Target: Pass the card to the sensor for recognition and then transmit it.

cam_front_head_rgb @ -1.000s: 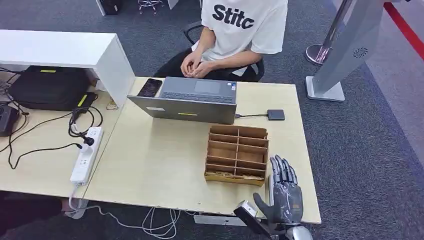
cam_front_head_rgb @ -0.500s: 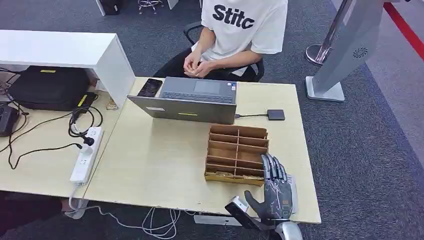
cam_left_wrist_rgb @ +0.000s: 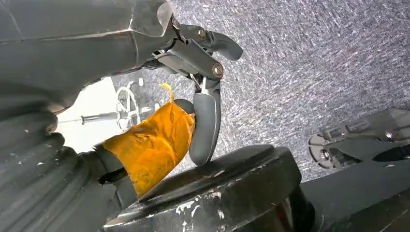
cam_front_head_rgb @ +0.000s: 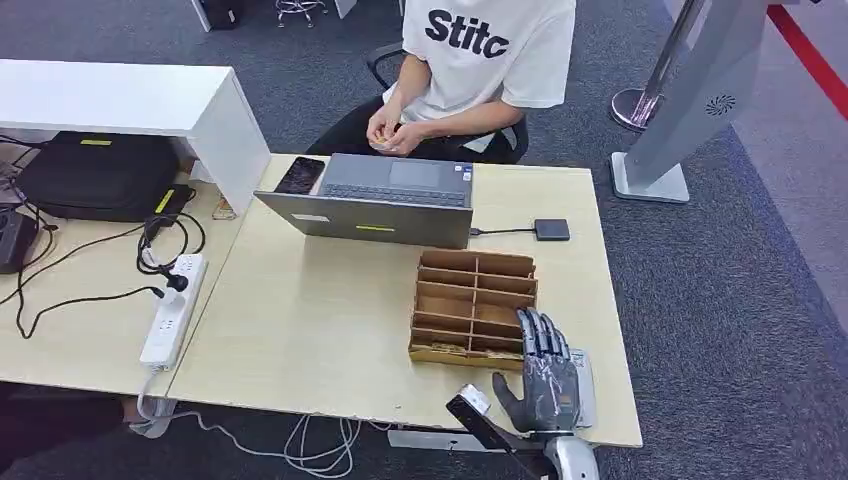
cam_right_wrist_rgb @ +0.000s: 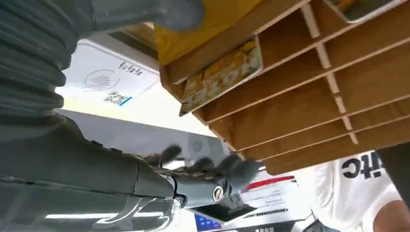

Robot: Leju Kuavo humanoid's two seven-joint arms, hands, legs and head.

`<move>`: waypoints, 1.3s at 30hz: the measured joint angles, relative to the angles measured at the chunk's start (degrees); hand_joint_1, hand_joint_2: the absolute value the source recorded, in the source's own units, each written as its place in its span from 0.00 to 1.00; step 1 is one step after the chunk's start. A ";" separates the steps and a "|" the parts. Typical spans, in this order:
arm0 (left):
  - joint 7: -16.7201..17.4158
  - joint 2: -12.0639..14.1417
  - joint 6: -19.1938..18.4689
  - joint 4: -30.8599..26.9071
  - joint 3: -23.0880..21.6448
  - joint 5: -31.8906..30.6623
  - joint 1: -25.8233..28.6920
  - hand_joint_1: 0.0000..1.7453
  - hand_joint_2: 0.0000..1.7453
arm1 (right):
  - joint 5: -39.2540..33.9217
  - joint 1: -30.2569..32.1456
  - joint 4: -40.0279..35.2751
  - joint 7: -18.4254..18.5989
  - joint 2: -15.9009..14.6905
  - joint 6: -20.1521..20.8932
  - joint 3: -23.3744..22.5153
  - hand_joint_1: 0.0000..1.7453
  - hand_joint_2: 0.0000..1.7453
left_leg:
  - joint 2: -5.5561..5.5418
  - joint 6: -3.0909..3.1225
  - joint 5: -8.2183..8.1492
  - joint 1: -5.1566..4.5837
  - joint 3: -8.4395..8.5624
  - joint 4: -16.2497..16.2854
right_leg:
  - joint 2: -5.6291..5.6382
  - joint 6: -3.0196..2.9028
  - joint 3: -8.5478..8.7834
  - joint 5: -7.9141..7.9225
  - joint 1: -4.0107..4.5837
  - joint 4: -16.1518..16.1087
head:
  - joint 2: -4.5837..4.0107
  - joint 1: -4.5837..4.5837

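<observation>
Light wooden table (cam_front_head_rgb: 330, 320) — laptop (cam_front_head_rgb: 375, 200), wooden organizer (cam_front_head_rgb: 475, 305), phone (cam_front_head_rgb: 299, 175)

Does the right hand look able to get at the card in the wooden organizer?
Probably yes. The right hand, fingers apart, hovers beside the organizer; the card sits in a front slot with nothing between them.

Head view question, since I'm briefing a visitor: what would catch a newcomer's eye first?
Probably the robot's right hand, fingers spread, at the table's near right edge beside the wooden divided box. Next, the grey laptop at the far side, with a person in a white shirt seated behind it.
</observation>
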 joint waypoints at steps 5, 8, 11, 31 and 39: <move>0.02 0.00 -0.02 0.00 0.00 -0.24 -0.01 0.00 1.00 | 0.55 0.05 0.57 -1.12 0.48 -0.02 -2.17 0.87 1.00 | 0.00 0.00 0.00 0.00 0.00 0.00 | 0.00 0.00 0.00 0.00 0.00 0.00 | 0.00 0.00; 0.02 0.00 -0.02 0.00 0.00 -0.35 -0.01 0.00 1.00 | 0.61 0.07 0.68 -2.41 0.92 -0.07 -3.37 0.86 1.00 | 0.01 0.00 0.00 0.00 0.01 0.00 | 0.01 0.00 0.00 0.00 0.00 0.00 | 0.00 0.00; 0.02 0.00 -0.02 0.00 0.00 -0.37 -0.01 0.00 1.00 | 0.63 0.09 0.66 -3.83 1.51 -0.11 -4.59 0.88 1.00 | 0.00 0.00 0.00 0.00 0.01 0.00 | 0.00 0.00 0.00 0.00 0.00 0.00 | 0.00 0.00; -0.63 0.00 -0.15 -0.04 0.02 -1.07 -0.01 0.00 1.00 | -3.70 4.44 -10.94 -16.63 5.64 -0.15 -11.24 0.98 1.00 | 0.02 -0.01 0.00 0.00 0.00 0.00 | 0.01 0.00 0.00 0.00 0.00 0.00 | 0.00 0.00; -1.90 0.22 -0.87 -0.04 0.04 -3.00 0.04 0.00 1.00 | -15.98 -2.91 -18.67 -7.28 0.19 1.93 -2.53 1.00 1.00 | 0.07 0.02 0.04 0.00 0.01 0.01 | 0.07 0.00 0.00 0.05 -0.01 0.02 | 0.00 0.00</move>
